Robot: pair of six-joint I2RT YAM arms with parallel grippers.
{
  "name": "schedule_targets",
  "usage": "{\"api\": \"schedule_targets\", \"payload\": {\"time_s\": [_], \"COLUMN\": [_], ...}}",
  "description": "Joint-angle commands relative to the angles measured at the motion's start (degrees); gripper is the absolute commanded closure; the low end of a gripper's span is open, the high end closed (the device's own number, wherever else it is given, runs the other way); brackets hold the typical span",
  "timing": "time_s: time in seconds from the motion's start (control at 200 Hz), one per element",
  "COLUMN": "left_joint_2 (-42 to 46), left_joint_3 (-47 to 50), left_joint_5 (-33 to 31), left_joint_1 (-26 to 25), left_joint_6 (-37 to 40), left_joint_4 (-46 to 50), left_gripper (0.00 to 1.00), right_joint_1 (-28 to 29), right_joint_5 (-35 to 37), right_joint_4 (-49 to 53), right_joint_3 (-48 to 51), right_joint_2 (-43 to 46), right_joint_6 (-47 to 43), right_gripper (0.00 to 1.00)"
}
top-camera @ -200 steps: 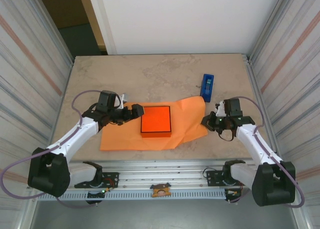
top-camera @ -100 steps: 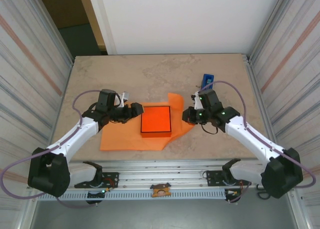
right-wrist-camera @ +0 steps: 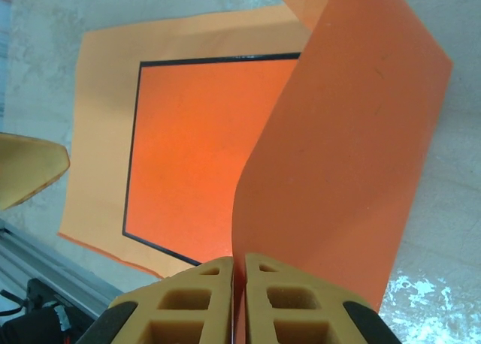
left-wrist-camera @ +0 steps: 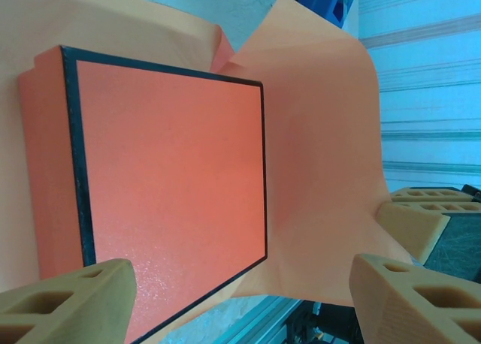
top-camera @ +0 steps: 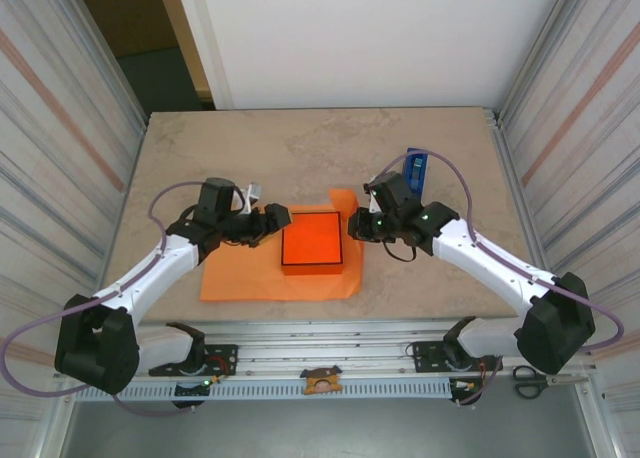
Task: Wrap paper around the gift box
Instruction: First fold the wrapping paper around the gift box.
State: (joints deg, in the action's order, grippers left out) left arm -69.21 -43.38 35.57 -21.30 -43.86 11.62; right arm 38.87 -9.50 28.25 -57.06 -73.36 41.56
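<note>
Gift box (top-camera: 311, 240) on paper (top-camera: 240, 278) on the table (top-camera: 300, 148)
Left tool (top-camera: 275, 218) just left of it, right tool (top-camera: 355, 225) at its right (paper flap raised there); tape dispenser (top-camera: 415, 170) behind.

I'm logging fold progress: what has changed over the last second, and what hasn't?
The right gripper, shut on the right edge of the paper, swung left to the gift box, lifting that side and folding it toward the box. The left gripper stayed open at the box's left side. The box and the blue tape dispenser did not move.
</note>
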Motion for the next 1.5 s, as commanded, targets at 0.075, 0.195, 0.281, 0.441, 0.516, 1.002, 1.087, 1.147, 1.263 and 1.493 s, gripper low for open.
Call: {"api": "schedule_targets", "payload": {"time_s": [0.075, 0.195, 0.281, 0.441, 0.516, 1.002, 1.087, 1.147, 1.263, 1.493], "left_joint_2": [-0.3, -0.5, -0.7, -1.1, -1.4, -11.1, -12.9, -13.9, -15.0, -15.9], "left_joint_3": [-1.5, -1.9, -2.0, -2.4, -2.4, -7.8, -8.6, -8.9, -8.9, -8.9], "left_joint_5": [1.3, 1.6, 2.1, 2.8, 3.1, 2.5, 2.6, 2.6, 2.4, 2.2], "left_joint_1": [-1.2, -1.9, -2.5, -3.0, -3.0, -6.4, -7.1, -7.5, -8.2, -9.2], "left_joint_6": [-1.1, -1.9, -2.9, -4.8, -5.9, -13.3, -13.6, -13.5, -13.7, -13.2], "left_joint_4": [-1.7, -2.6, -3.8, -6.0, -7.0, -13.9, -13.8, -13.8, -14.0, -14.2], "left_gripper": [0.27, 0.32, 0.34, 0.31, 0.28, 0.26, 0.28, 0.32, 0.41, 0.57], "right_joint_1": [1.8, 4.0, 5.1, 5.9, 6.1, 10.2, 10.5, 10.6, 10.6, 10.6], "right_joint_5": [1.7, 2.8, 3.5, 2.7, 1.9, 0.0, -0.1, -0.2, -0.2, -1.2], "right_joint_4": [0.1, -2.5, -4.9, -8.2, -9.3, -13.1, -13.5, -13.8, -14.3, -14.6], "right_joint_3": [-1.2, -1.5, -1.0, -0.2, -0.1, -1.0, -1.0, -1.0, -0.8, -1.1], "right_joint_2": [-0.1, 0.4, 0.9, 0.9, 0.3, -4.9, -5.4, -5.7, -5.8, -6.8], "right_joint_6": [2.8, 3.0, 3.8, 4.9, 5.3, 5.3, 5.6, 5.7, 5.7, 5.8], "right_gripper": [0.94, 0.95, 0.95, 0.95, 0.95, 0.95, 0.95, 0.95, 0.95, 0.95]}}
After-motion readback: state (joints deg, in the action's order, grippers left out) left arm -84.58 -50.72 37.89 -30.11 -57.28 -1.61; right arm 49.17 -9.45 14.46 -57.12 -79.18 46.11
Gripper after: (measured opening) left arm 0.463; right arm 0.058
